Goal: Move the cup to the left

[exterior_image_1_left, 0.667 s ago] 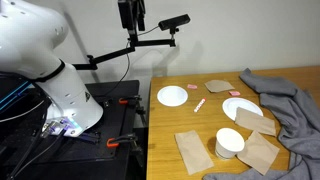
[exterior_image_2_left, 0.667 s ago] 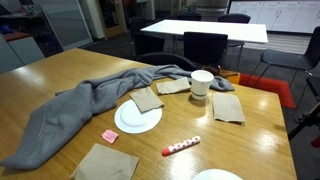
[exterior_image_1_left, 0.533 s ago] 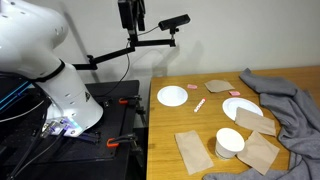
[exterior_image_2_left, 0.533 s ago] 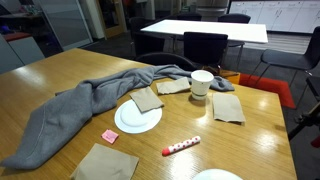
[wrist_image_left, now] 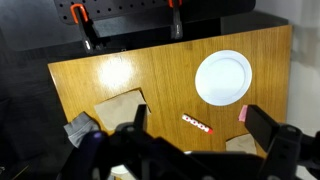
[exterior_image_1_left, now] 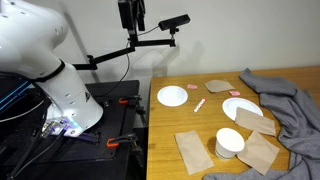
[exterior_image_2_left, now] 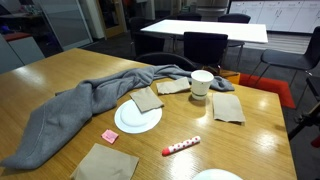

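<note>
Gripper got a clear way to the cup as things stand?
Likely yes: the cup stands upright, nothing over it; napkins lie flat beside it, grey cloth off to one side. The gripper is above the table, jaws open.

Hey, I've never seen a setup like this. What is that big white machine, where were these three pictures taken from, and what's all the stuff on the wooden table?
The white machine is a robot arm standing beside a wooden table. Two pictures come from cameras placed around the room. The third looks down from the arm's wrist, and the dark shapes at its bottom edge are the gripper, open and holding nothing. On the table are a small white cup, flat white plates, brown paper napkins, a crumpled grey cloth and a small red-and-white item. The cup is what the arm is meant to move. The gripper is well above the table and touches nothing.
</note>
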